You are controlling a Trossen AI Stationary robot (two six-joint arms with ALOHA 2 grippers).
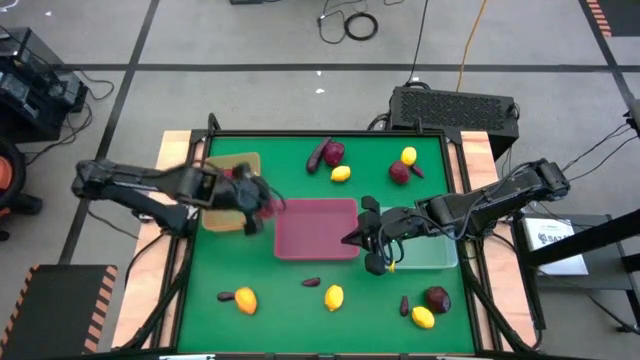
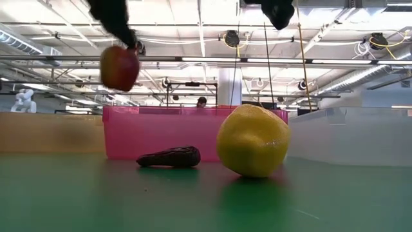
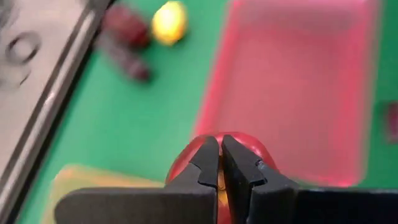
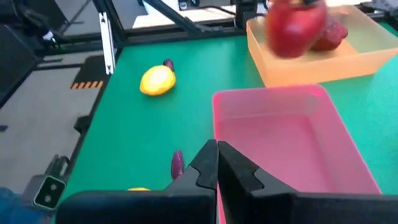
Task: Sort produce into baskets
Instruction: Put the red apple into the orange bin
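Red apple (image 4: pixel 293 28) (airborne) above tan tray (image 4: pixel 323 65), pink tray (image 4: pixel 292 143) nearer.

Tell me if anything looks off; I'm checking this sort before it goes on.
One oddity: the tan tray already holds a red fruit, yet the left gripper, shut on another red apple, hangs between that tray and the empty pink tray. The right gripper is shut and empty.

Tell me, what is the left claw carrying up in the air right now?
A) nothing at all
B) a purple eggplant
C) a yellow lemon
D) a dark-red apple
D: the left claw is shut on a round dark-red apple, which hangs clear above the table in the low view, near the tan tray and the pink tray.
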